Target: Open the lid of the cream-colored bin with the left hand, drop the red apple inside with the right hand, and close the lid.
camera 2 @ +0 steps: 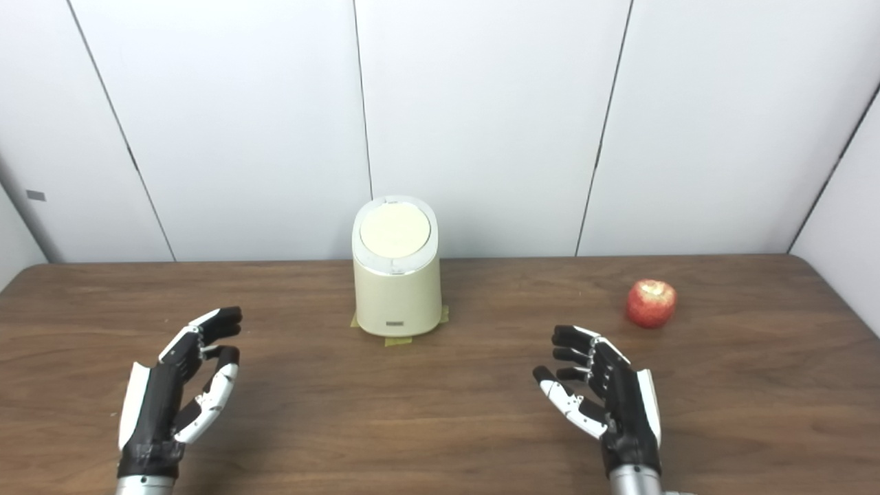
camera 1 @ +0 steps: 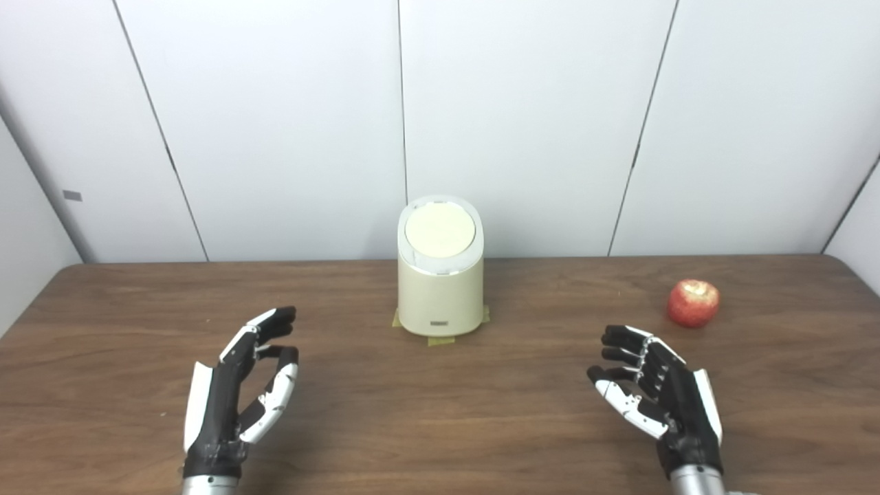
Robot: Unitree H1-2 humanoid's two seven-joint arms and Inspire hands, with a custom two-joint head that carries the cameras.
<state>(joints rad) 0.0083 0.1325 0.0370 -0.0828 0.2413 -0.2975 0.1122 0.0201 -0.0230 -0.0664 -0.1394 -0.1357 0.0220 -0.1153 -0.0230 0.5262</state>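
The cream-colored bin point(camera 1: 440, 285) stands upright near the back middle of the brown wooden bench point(camera 1: 412, 412), its long axis vertical, close to the white panelled wall point(camera 1: 522, 124) behind. Its round lid point(camera 1: 440, 230) is down and closed, tilted a little toward the camera inside a white rim. Low on the front wall of the bin sits a small dark label point(camera 1: 440, 323) (too small to read). Bits of yellowish tape point(camera 1: 440, 340) show on the bench at the foot of the bin, at its left, front and right.

The red apple point(camera 1: 693, 302) lies on the bench well to the right of the bin, stem hollow turned upward, pale flecks on its top. Nothing stands between it and the bin; the bench surface there is bare wood.

The left hand point(camera 1: 237, 388) hovers low over the near left part of the bench, released, fingers apart and pointing up toward the bin, grasping nothing. It is well apart from the bin. The right hand point(camera 1: 656, 395) is likewise released at the near right, fingers spread and lightly curled, palm facing inward, holding nothing. The apple lies beyond its fingertips and a little to the right, near but not touching.

A small grey tag point(camera 1: 72, 196) sits on the left wall panel.
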